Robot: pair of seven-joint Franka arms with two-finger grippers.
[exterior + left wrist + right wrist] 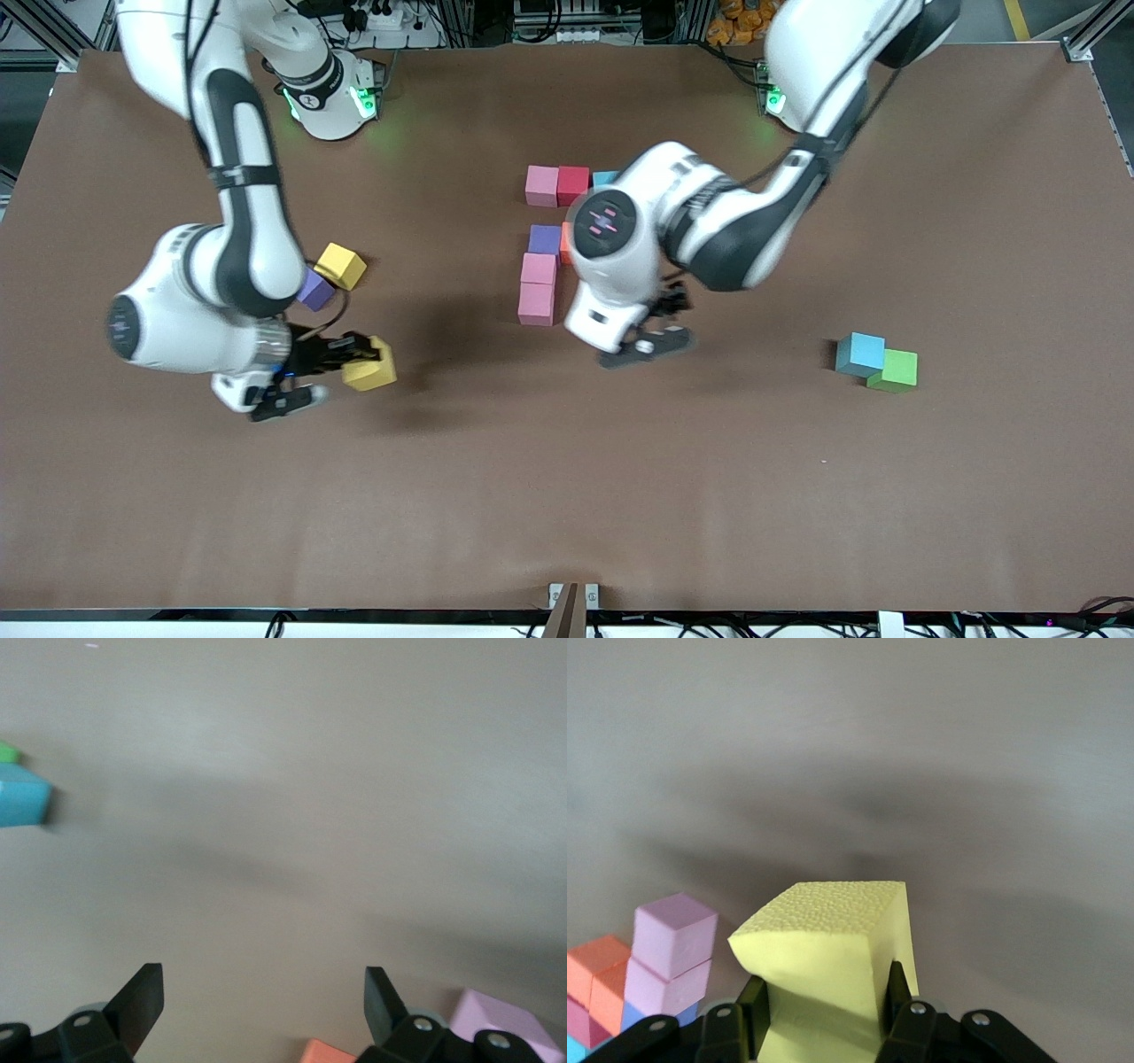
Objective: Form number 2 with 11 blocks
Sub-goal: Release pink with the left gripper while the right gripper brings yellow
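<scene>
Foam cubes sit in three separate groups on the brown table (567,496). Near the middle, a partly built figure starts with a row farthest from the front camera: a pink cube (541,185), a red cube (573,184) touching it, and a sliver of light blue cube (605,178) showing past the left arm. Nearer the camera a purple cube (545,239) stands apart from that row, with an orange cube (565,245) just beside it, mostly hidden by the arm, and two more pink cubes (538,285) continue in a line from the purple one toward the camera. The left gripper (264,1001) hangs high over bare table just beside this figure, its fingers spread wide with nothing between them. Toward the right arm's end of the table, the right gripper (824,1014) pinches a yellow cube (370,365) between its fingers, holding it over open table. A second yellow cube (340,265) and a second purple cube (314,289) rest there touching each other, farther from the camera than the held one. Toward the left arm's end, another light blue cube (860,353) touches a green cube (895,369), well apart from everything else.
</scene>
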